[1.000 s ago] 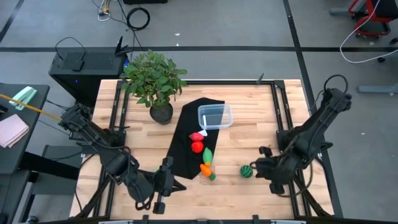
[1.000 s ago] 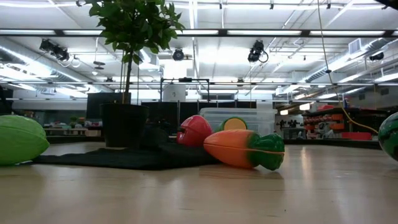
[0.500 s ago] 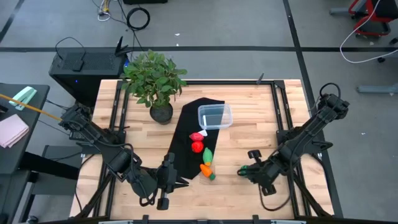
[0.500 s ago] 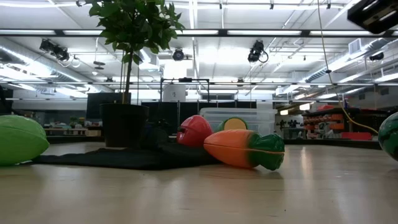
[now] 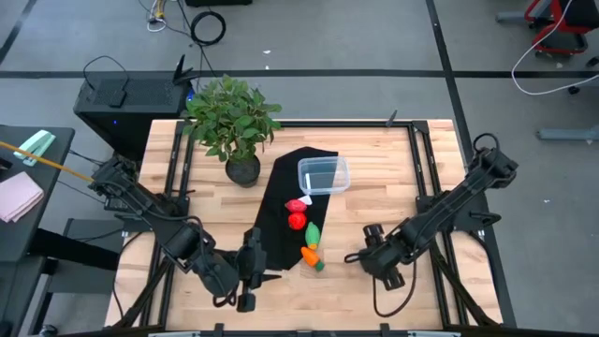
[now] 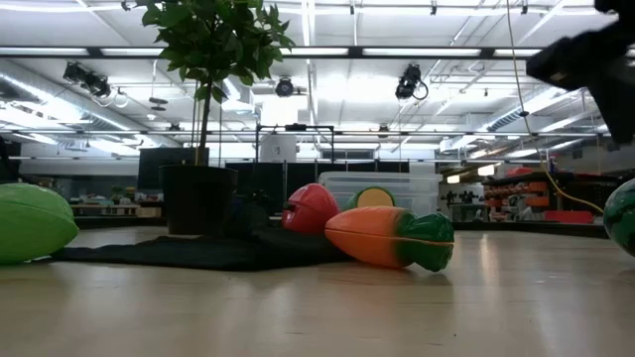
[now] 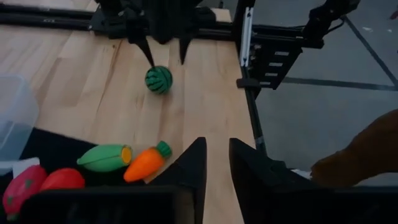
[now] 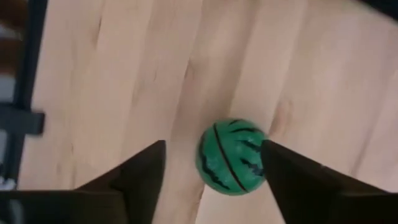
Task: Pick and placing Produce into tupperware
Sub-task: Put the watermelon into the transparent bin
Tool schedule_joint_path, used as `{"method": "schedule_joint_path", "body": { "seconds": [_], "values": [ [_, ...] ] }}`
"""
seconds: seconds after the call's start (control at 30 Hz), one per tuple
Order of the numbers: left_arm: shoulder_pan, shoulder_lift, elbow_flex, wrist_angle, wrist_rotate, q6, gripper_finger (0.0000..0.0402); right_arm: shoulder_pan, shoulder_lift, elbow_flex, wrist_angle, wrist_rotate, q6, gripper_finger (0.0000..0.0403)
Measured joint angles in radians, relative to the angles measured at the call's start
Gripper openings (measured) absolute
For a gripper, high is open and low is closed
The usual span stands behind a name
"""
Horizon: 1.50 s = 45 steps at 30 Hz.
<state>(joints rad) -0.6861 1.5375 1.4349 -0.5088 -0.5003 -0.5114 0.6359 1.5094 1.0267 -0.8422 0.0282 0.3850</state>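
The dark-green striped ball (image 8: 231, 155) lies on the bare wood right of the black cloth (image 5: 281, 211). My right gripper (image 7: 166, 57) hangs open above it, one finger on either side, touching nothing. On the cloth lie two red pieces (image 5: 296, 213) and a green oblong (image 5: 313, 234). An orange carrot (image 5: 310, 255) lies at the cloth's edge. A lime-green piece (image 6: 33, 220) shows at the left of the low view. The clear tupperware (image 5: 323, 174) stands at the cloth's far end. My left gripper (image 7: 216, 152) waits near the front edge, fingers narrowly apart, holding nothing.
A leafy potted plant (image 5: 234, 126) stands at the far left of the table, beside the cloth. Black frame rails (image 5: 421, 187) run along the table's sides. Bare wood lies between the carrot and the right rail.
My right gripper has moved toward the table's left edge and now stands over the striped ball, covering it in the high view. My left gripper has barely moved. The produce has stayed where it was.
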Motion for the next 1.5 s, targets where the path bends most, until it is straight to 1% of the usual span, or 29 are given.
{"method": "schedule_joint_path", "body": {
  "seconds": [0.17, 0.4, 0.6, 0.77, 0.97, 1.2, 1.37, 1.5],
  "values": [
    [0.0, 0.0, 0.0, -0.016, 0.0, -0.042, 0.0088, 0.001, 0.085, 0.0, -0.042, -0.007, -0.074, 0.0326],
    [-0.001, 0.0, 0.0, -0.015, 0.0, -0.054, 0.0089, 0.001, 0.138, -0.001, -0.058, -0.006, -0.125, 0.0349],
    [-0.001, 0.0, 0.0, -0.015, 0.0, -0.054, 0.0085, 0.001, 0.16, -0.001, -0.056, -0.014, -0.117, 0.0348],
    [-0.001, 0.0, 0.0, -0.015, 0.0, -0.054, 0.009, 0.001, 0.166, -0.008, -0.05, -0.045, -0.119, 0.0346],
    [-0.001, 0.0, 0.0, -0.016, 0.0, -0.054, 0.0094, 0.001, 0.165, -0.02, -0.084, -0.138, -0.13, 0.0344],
    [0.0, 0.0, 0.0, -0.022, 0.0, -0.054, 0.009, -0.001, 0.153, -0.02, -0.156, -0.147, -0.13, 0.0343],
    [0.0, 0.0, 0.0, -0.029, 0.0, -0.055, 0.0096, -0.007, 0.125, -0.02, -0.255, -0.224, -0.04, 0.0343],
    [0.0, 0.0, 0.0, -0.033, 0.0, -0.056, 0.0099, -0.004, 0.029, -0.019, -0.277, -0.229, 0.054, 0.0343]
  ]
}}
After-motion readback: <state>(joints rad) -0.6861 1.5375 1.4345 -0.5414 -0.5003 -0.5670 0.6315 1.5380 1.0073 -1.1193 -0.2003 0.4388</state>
